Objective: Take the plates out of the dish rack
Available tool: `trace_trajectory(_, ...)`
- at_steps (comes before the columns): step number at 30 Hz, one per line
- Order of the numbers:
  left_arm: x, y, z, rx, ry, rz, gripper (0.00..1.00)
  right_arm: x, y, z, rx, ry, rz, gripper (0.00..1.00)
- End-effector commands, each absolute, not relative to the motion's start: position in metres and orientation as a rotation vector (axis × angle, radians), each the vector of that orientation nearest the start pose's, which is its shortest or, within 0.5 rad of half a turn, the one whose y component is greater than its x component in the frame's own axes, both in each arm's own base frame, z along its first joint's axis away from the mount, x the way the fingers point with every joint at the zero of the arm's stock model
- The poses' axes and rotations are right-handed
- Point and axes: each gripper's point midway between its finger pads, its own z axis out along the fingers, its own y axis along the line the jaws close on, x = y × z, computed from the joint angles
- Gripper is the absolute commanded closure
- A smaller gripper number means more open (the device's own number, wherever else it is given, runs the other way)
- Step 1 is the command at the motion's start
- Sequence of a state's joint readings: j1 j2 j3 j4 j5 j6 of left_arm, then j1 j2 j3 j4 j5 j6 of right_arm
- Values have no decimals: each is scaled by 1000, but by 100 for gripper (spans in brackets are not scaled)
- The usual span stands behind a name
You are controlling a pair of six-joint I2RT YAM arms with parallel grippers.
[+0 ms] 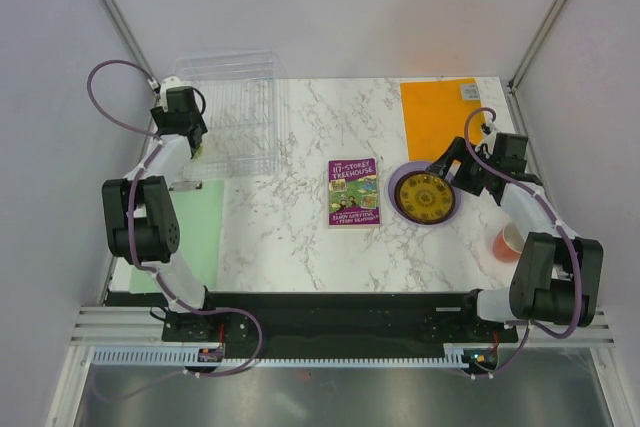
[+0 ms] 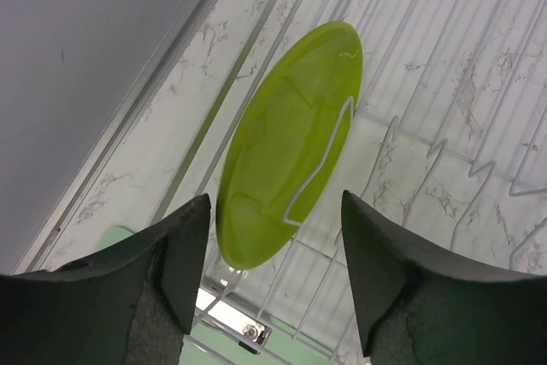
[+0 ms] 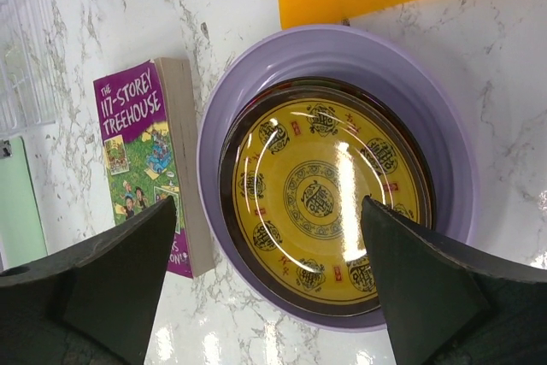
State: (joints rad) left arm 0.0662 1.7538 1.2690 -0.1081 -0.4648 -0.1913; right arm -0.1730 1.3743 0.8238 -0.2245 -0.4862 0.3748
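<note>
The lime green plate (image 2: 291, 147) stands on edge between the ribs of the clear dish rack (image 2: 444, 126), which sits at the table's back left (image 1: 240, 107). My left gripper (image 2: 275, 250) is open just above the plate's near edge, not touching it. The yellow patterned plate (image 3: 329, 198) lies on the dark red plate (image 3: 229, 156), and both lie in the large lavender plate (image 3: 444, 134) at right of centre (image 1: 425, 197). My right gripper (image 3: 269, 250) is open and empty above this stack.
A purple book (image 1: 353, 191) lies just left of the stacked plates. An orange mat (image 1: 440, 112) lies behind them. An orange-pink cup (image 1: 506, 241) stands near the right arm. A pale green mat (image 1: 205, 232) lies at the left edge.
</note>
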Motion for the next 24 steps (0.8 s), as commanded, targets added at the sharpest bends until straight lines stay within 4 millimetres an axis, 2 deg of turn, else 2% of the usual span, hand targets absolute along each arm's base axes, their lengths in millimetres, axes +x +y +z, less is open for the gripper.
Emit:
trace_trajectory(1,494,118,163,-522,1980,489,36,356,42,117,357,2262,712,5)
trace_trajectory(4,494,123,160,-526,1983,526,40,356,42,116,355,2264,715,6)
trace_trajectory(5,495,124,159,-529,1980,531,46,356,42,116,355,2263,713,7)
trace_trajectory(7,496,128,157,-532,1981,543,50,355,42,115,355,2266,713,7)
trace_trajectory(8,496,129,158,-538,1975,552,61,355,42,115,353,2265,712,9)
trace_trajectory(11,497,132,156,-531,1976,571,79,354,42,113,356,2271,715,10)
trace_trajectory(13,499,132,157,-523,1980,574,87,354,42,111,359,2274,716,11)
trace_trajectory(14,499,133,160,-523,1975,575,95,354,42,112,358,2273,716,11)
trace_trajectory(16,499,133,165,-520,1969,580,98,354,42,110,361,2277,717,11)
trace_trajectory(19,496,132,185,-523,1931,573,98,354,42,109,361,2278,717,12)
trace_trajectory(23,492,128,225,-496,1860,590,98,353,42,109,362,2280,717,11)
trace_trajectory(24,487,129,243,-491,1829,621,98,353,42,109,360,2280,716,12)
